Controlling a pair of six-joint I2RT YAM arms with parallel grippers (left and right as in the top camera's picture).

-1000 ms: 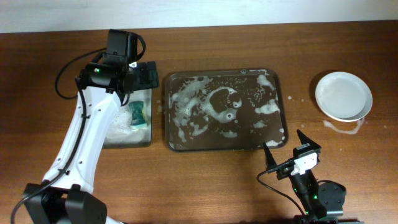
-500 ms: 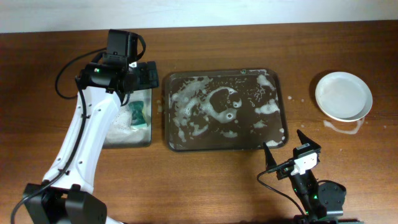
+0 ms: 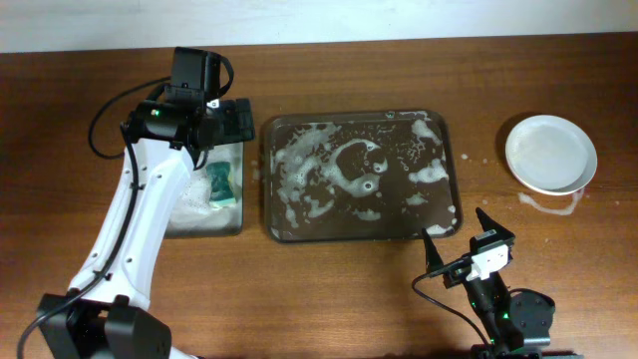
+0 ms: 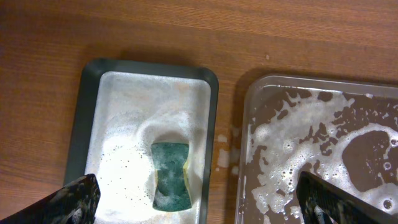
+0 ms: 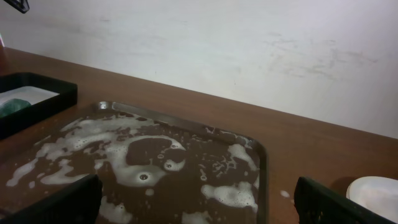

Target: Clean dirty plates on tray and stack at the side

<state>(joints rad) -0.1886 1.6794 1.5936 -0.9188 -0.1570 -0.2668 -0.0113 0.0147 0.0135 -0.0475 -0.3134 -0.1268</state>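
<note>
1. The table (image 3: pixel 339 289) is brown wood with the grain running left to right. A plain white wall (image 3: pixel 399 20) runs along its far edge, at the top of the overhead frame. The right wrist view shows faint scuffs on that wall.
2. The tray (image 3: pixel 394 217) lies flat in the centre of the overhead frame. Its long axis runs left to right, parallel to the wall edge. White foam (image 3: pixel 304 160) streaks its dark floor, thickest in the left half.
3. The plates (image 3: pixel 550 153) sit off the tray, in the upper right of the overhead frame, well apart from the tray's right rim. They are stacked face up on the bare wood. A second rim shows at the lower edge, but how many there are cannot be told. A thin wet smear (image 3: pixel 553 206) lies just below them.
4. A black tub (image 4: pixel 87 124) stands just beside the tray's left rim, with its long axis running top to bottom. It holds suds and a green sponge (image 4: pixel 170 175), which lies lengthwise.
5. The left gripper (image 3: pixel 231 120) hangs over the tub's upper end, with its jaws spread wide and nothing between them.
6. The right gripper (image 3: pixel 457 231) is in the lower right of the overhead frame, near the tray's lower right corner. Its jaws are likewise released and empty.
</note>
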